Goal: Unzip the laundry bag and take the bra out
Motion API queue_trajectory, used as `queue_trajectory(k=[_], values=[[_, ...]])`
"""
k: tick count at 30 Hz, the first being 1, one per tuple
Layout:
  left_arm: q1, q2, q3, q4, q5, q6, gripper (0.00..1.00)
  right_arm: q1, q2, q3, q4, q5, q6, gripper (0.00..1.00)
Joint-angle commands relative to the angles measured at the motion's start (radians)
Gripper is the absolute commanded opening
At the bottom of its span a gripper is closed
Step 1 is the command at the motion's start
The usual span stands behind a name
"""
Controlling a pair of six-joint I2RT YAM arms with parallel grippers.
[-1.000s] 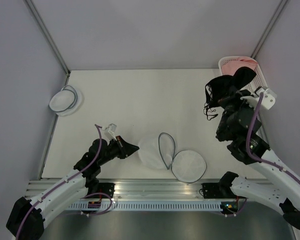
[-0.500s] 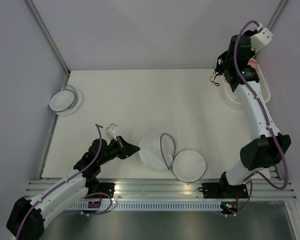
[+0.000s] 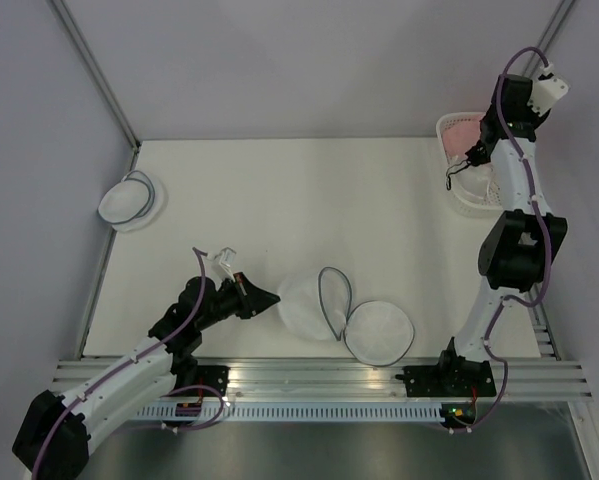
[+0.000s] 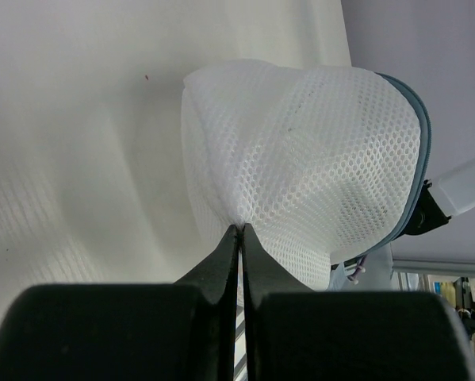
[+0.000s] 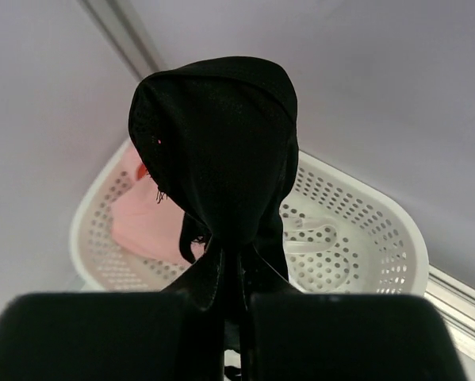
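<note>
My right gripper [image 5: 235, 266], clamped on the black fabric bra [image 5: 213, 151], has swung upper right over the white perforated basket [image 5: 380, 238]. Bra's out! My left gripper [image 4: 239, 238] pinches the white mesh laundry bag [image 4: 300, 151].

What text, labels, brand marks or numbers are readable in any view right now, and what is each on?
No text can be read in any view.
laundry bag: plain white mesh, no label showing.
bra: plain black, no tag showing.
basket: plain white perforated wall, no marking.
coloured patch on the front rail by the left arm's base: too small to read.
</note>
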Motion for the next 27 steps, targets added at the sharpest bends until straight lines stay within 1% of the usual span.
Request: queue_trajectory(k=[1,5,8,9,14,17,18,19,20,22,23,25,27], values=[[0.005,0.01,0.021,0.045,0.014,0.006,0.02,-0.036,0.081,0.034,-0.036,-0.026,0.015,0.0],[0.007,0.025,0.02,0.051,0.01,0.004,0.02,-0.057,0.156,0.018,-0.036,-0.021,0.006,0.0],[0.008,0.038,0.017,0.057,0.005,0.004,0.02,-0.06,0.2,0.029,-0.046,-0.055,-0.024,0.0],[0.008,0.042,0.017,0.062,0.005,0.003,0.02,-0.06,0.214,0.035,-0.052,-0.097,-0.048,0.0],[0.008,0.09,0.021,0.105,0.019,0.0,0.02,-0.044,0.297,0.131,-0.146,-0.135,-0.085,0.0],[0.011,0.096,0.02,0.114,0.022,-0.002,0.02,0.002,0.323,0.176,-0.161,-0.121,-0.16,0.02],[0.01,0.094,0.02,0.119,0.024,-0.005,0.02,0.016,0.328,0.185,-0.16,-0.13,-0.177,0.08],[0.011,0.094,0.02,0.119,0.025,-0.003,0.02,0.028,0.332,0.197,-0.169,-0.138,-0.195,0.37],[0.011,0.093,0.018,0.12,0.027,-0.005,0.02,0.056,0.338,0.223,-0.18,-0.123,-0.215,0.53],[0.011,0.084,0.015,0.117,0.027,-0.008,0.02,0.084,0.332,0.236,-0.189,-0.092,-0.229,0.78],[0.011,0.079,0.014,0.114,0.025,-0.008,0.02,0.11,0.31,0.228,-0.187,-0.069,-0.231,0.82],[0.011,0.062,0.007,0.111,0.027,-0.011,0.02,0.122,0.268,0.204,-0.171,-0.063,-0.222,0.85],[0.011,0.049,0.001,0.108,0.021,-0.014,0.02,0.136,0.175,0.127,-0.145,-0.063,-0.2,0.85]])
